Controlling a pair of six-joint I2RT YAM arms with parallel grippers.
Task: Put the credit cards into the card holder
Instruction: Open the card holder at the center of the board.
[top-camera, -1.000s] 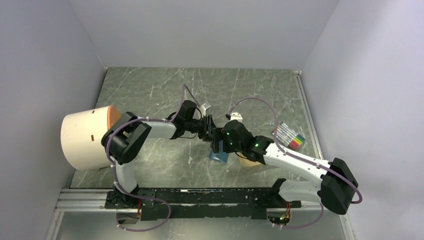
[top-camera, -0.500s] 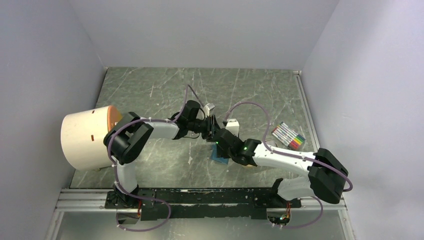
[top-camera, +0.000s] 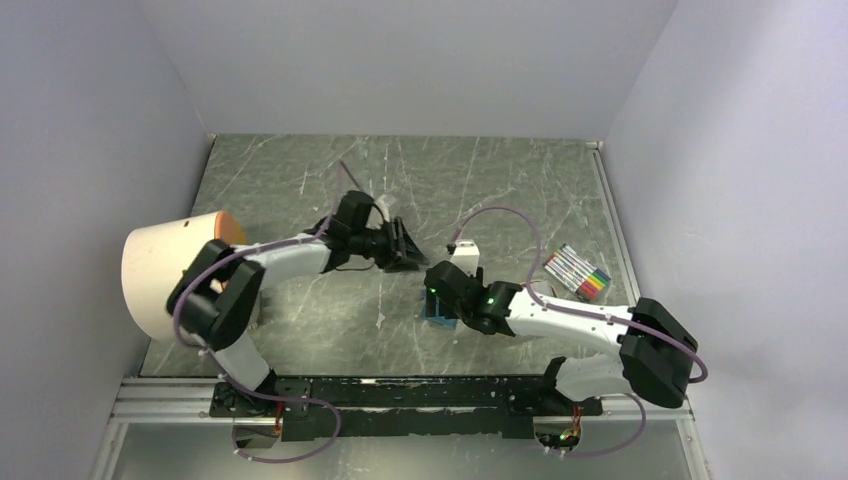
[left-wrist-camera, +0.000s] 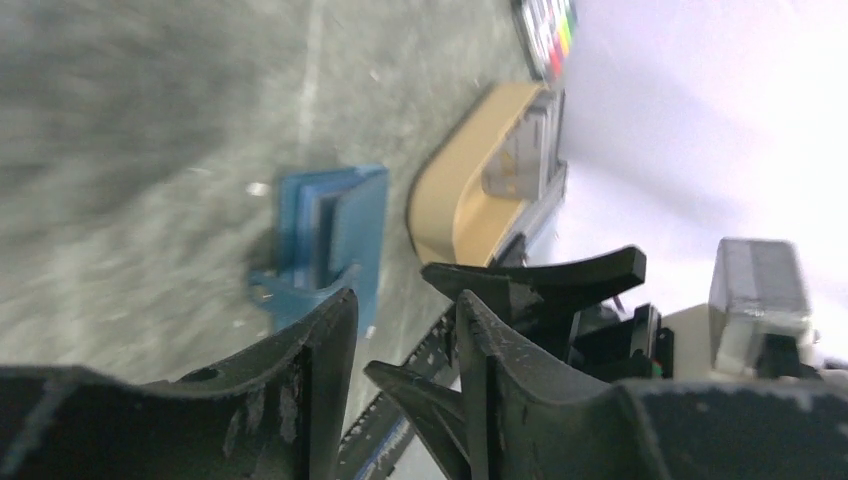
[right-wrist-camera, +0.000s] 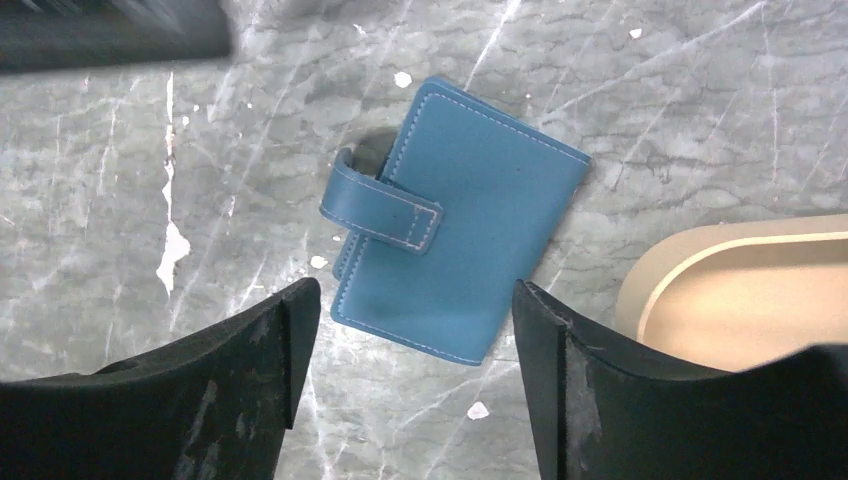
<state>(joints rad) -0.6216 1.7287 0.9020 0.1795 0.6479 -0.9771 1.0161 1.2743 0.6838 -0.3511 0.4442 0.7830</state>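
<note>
The left pincer (top-camera: 408, 258) has drawn back from the right pincer (right-wrist-camera: 410, 345), jaws half parted, nothing seen between them. The right one, spread wide, has come down over the closed wallet (right-wrist-camera: 462, 262), lying on the desk (right-wrist-camera: 120, 200) just below, between its fingers. Its tab (right-wrist-camera: 385, 210) looks fastened: opening comes first.

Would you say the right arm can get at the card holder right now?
Probably yes: the card holder lies uncovered on the table, directly below the open right gripper; the tan tray sits off to one side.
</note>
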